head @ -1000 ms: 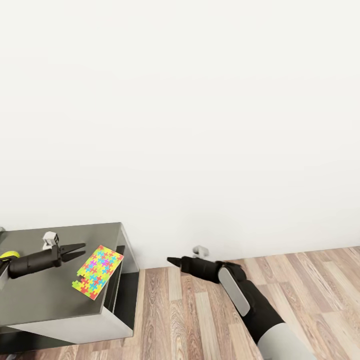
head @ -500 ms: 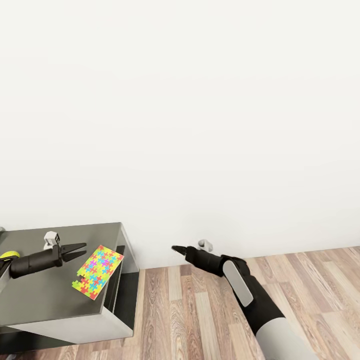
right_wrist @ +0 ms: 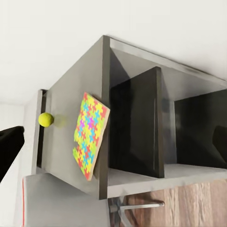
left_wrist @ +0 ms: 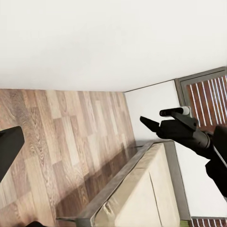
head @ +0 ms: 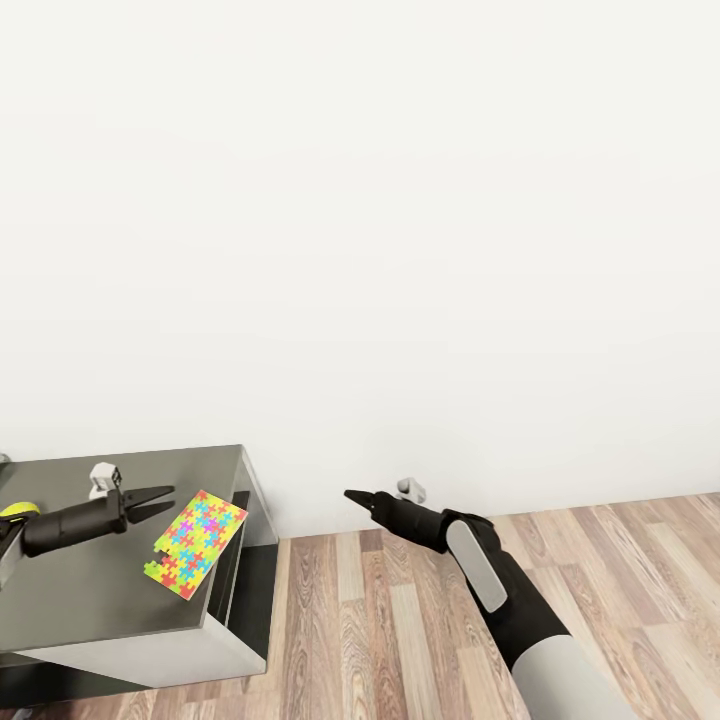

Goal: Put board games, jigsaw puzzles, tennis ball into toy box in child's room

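Left gripper (head: 160, 496) over dark table (head: 90, 590), jaws spread, empty. Jigsaw puzzle (head: 196, 542) flat just beyond those tips, at table's edge. Tennis ball (right_wrist: 46, 119) further along table. Right gripper (head: 352, 496) over wood floor (head: 400, 630), jaws spread.

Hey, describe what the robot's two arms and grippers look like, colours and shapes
Both arms are black. The right arm has a light grey oval panel and a pale grey upper section. Each ends in slim, pointed black fingers: left gripper, right gripper. A small grey-white block sits near each wrist.
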Controlling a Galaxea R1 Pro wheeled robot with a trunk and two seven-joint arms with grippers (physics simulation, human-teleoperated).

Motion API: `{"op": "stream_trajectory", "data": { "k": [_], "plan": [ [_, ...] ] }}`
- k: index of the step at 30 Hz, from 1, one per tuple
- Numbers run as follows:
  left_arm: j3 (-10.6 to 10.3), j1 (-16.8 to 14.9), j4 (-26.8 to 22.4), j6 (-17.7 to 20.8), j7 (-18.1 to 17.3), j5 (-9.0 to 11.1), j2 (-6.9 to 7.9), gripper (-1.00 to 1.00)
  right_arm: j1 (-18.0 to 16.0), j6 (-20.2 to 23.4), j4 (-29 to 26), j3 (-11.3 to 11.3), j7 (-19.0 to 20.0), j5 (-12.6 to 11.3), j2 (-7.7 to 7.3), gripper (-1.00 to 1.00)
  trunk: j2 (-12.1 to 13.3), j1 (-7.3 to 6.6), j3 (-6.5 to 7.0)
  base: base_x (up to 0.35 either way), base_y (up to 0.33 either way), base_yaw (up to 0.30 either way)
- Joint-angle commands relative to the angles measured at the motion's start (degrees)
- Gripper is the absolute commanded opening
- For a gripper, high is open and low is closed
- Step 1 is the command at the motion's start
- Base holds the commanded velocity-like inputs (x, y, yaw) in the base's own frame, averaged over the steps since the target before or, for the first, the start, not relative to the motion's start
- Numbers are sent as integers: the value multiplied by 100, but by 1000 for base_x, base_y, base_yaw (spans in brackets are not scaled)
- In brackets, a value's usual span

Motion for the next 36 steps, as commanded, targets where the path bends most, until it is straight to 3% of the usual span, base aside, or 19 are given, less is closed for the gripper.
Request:
{"op": "stream_trajectory", "data": {
  "k": [1, 19, 36],
  "plan": [
    [15, -5, 2, 60, -28, -19, -11, 100, -4, 24, -2, -5, 9, -3, 3, 100, -10, 3, -9, 0, 0, 24],
    [15, -5, 5, 60, -28, -13, -39, 100, -4, 8, -2, 12, 9, 6, 1, 100, -10, 3, 33, 0, 0, 119],
    [18, -5, 5, 60, -28, -13, -39, 100, -4, 6, -2, 14, 10, 12, 5, 100, -10, 3, 33, 0, 0, 271]
  ]
}}
